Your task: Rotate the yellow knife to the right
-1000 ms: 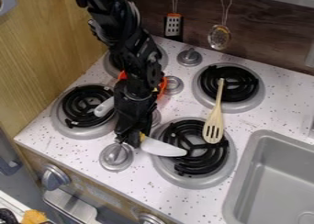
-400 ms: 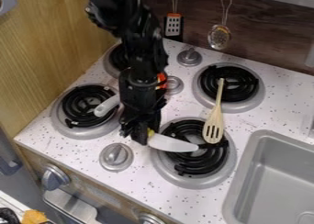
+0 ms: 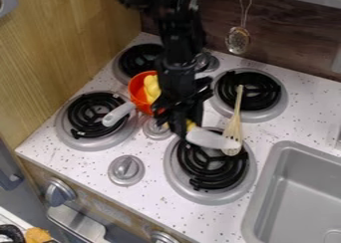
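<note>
The gripper [image 3: 184,125] hangs over the stove just left of the front right burner, at the handle end of the knife. That knife [image 3: 208,139] has a pale blade pointing right and a bit of yellow handle beside the gripper. Its blade lies above the back part of the burner, with the tip over the slotted end of the wooden spatula. The gripper covers most of the handle, and the knife is held there.
A wooden spatula [image 3: 236,113] leans between the two right burners. An orange pan [image 3: 138,91] with something yellow in it stands left of the gripper, its grey handle over the left burner. A grey sink [image 3: 293,187] is at the right.
The gripper has moved right and toward the back, and the knife has gone with it. The orange pan and its yellow content have come into fuller view.
</note>
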Available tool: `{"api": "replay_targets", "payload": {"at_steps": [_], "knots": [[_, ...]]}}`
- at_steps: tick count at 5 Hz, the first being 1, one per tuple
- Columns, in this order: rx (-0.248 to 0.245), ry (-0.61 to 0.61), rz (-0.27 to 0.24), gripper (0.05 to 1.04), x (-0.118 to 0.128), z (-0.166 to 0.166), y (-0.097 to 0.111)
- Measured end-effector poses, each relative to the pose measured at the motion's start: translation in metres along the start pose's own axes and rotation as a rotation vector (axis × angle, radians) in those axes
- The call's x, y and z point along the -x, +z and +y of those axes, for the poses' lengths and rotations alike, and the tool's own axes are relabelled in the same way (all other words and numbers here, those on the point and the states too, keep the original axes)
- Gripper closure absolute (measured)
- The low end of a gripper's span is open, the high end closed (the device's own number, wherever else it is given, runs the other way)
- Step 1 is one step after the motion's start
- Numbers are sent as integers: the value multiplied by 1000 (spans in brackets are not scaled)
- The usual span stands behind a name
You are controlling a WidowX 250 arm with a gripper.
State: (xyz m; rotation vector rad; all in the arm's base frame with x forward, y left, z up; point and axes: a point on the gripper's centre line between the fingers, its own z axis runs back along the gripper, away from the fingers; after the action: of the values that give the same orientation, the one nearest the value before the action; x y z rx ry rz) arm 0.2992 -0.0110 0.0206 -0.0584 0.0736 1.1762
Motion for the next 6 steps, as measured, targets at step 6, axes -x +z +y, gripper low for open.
{"api": "replay_targets", "payload": {"at_steps": [6], "knots": [[-5, -777, -27, 734, -45, -69, -38]]}}
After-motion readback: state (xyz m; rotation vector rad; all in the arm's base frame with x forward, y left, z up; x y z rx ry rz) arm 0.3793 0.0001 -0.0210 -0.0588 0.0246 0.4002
